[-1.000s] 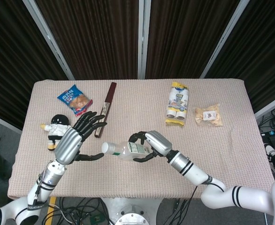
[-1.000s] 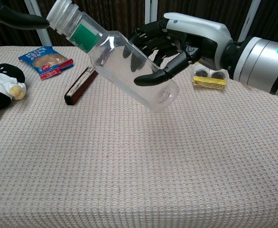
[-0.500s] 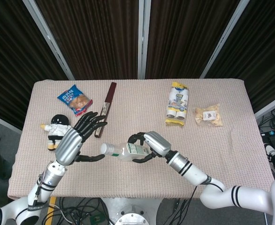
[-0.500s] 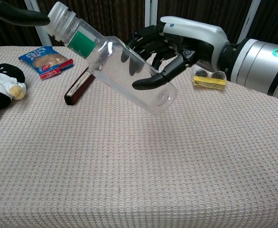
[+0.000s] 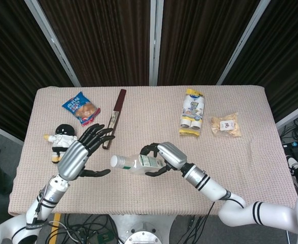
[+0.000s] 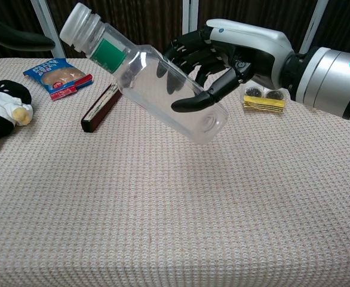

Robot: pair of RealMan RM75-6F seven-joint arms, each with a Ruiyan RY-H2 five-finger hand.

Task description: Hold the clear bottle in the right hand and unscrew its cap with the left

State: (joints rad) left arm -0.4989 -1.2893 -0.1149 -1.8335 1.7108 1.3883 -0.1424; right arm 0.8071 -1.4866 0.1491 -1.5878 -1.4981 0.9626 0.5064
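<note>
The left robot hand [image 5: 80,154], fingers spread and empty, has slipped back from the white cap [image 6: 79,24], so unscrewing hasn't begun while the right robot hand [image 5: 165,157] still clasps the tilted clear bottle [image 6: 157,81] above the tabletop [image 6: 163,227].

Robot lab; cloth-covered table [image 5: 250,168]; dark curtains [image 5: 108,35]; floor cables [image 5: 90,226].

I hold the clear bottle [image 6: 157,86] in my right hand [image 6: 223,51], lifted off the surface [image 6: 163,215] and tilted, its white cap [image 6: 78,24] screwed on and pointing up-left, green label [image 6: 109,52] near the neck.
</note>
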